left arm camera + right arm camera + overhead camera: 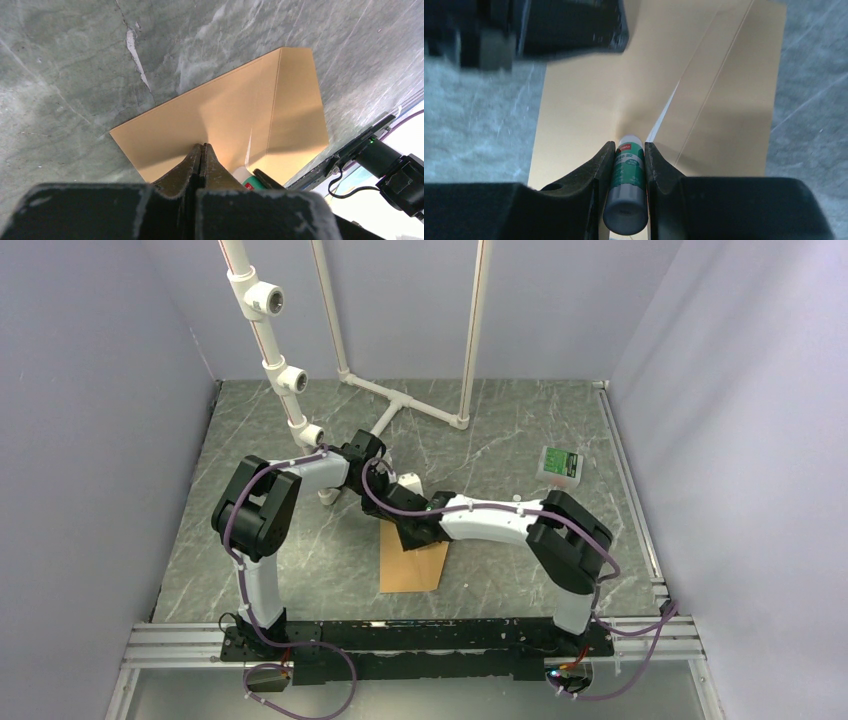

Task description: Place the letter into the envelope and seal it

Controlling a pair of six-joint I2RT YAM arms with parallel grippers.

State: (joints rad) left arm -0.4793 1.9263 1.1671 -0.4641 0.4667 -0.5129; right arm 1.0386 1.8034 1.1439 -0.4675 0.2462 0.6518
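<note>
The kraft-brown envelope [412,565] [235,110] [724,100] lies flat on the marbled table. A thin pale line shows at its mouth, beside the open flap. The letter is hidden from every view. My left gripper [386,506] [201,146] is shut with nothing between its fingers, and its tips rest on the envelope's face. My right gripper [411,536] [630,145] is shut on a green-and-white glue stick [626,175] [250,179]. The stick's white end points down at the envelope beside its mouth, close to the left fingertips.
A small green-and-white box [560,464] sits at the back right. A white pipe frame [400,400] stands along the back. A metal rail [400,635] with cables runs along the near edge, just past the envelope's near end.
</note>
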